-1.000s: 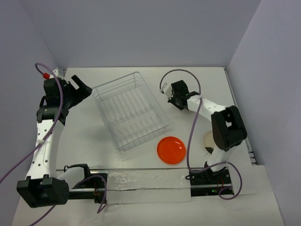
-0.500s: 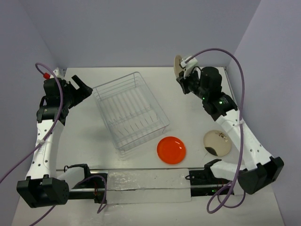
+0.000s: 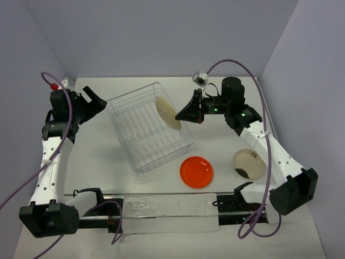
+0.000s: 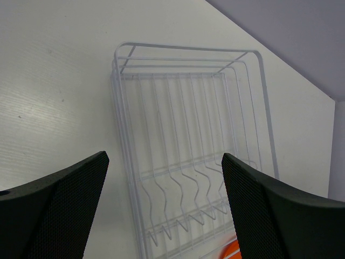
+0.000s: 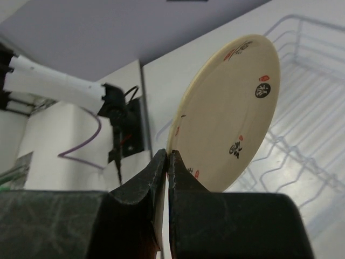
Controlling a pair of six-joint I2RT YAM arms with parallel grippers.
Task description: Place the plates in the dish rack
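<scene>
The wire dish rack (image 3: 143, 127) sits mid-table, angled. My right gripper (image 3: 180, 115) is shut on the rim of a cream plate (image 3: 167, 113) and holds it on edge over the rack's right side. In the right wrist view the fingers (image 5: 168, 156) pinch the lower rim of this plate (image 5: 229, 118), with the rack (image 5: 315, 102) behind it. An orange-red plate (image 3: 197, 171) lies flat in front of the rack. A second cream plate (image 3: 249, 163) lies at the right. My left gripper (image 3: 92, 101) is open to the left of the rack, and its wrist view looks down on the rack (image 4: 188, 135) between its fingers.
Grey walls close in the table at the back and on both sides. The arm bases and a clear strip (image 3: 167, 208) run along the near edge. A sliver of the orange-red plate (image 4: 234, 249) shows past the rack in the left wrist view.
My right arm rose from beside the rack to the back right with the cream plate, then swung left until the plate hung over the rack's right side. The left arm has not moved.
</scene>
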